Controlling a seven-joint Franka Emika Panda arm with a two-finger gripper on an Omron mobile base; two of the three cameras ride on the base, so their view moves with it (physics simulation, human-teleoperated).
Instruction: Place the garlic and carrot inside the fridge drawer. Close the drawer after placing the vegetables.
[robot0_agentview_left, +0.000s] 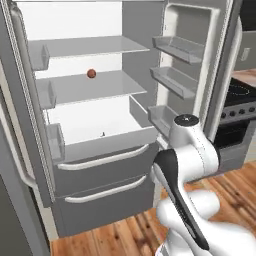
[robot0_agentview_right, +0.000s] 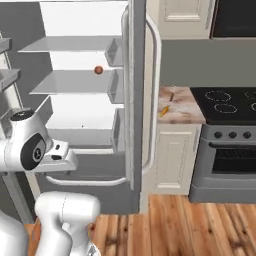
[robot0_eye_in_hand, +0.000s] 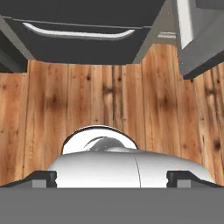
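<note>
I see the carrot (robot0_agentview_right: 163, 111), a small orange taper, lying on the counter (robot0_agentview_right: 186, 111) right of the fridge, with the garlic (robot0_agentview_right: 171, 95) a tiny blurred speck just beyond. My tool's (robot0_eye_in_hand: 112, 179) fingertips (robot0_eye_in_hand: 43, 178) stand wide apart, empty, over the wooden floor (robot0_eye_in_hand: 105, 100).

No lettering, brand or number can be read anywhere. The stove (robot0_agentview_right: 227, 135) front carries knobs (robot0_agentview_right: 232, 135) whose markings, if any, seem too small to make out.
</note>
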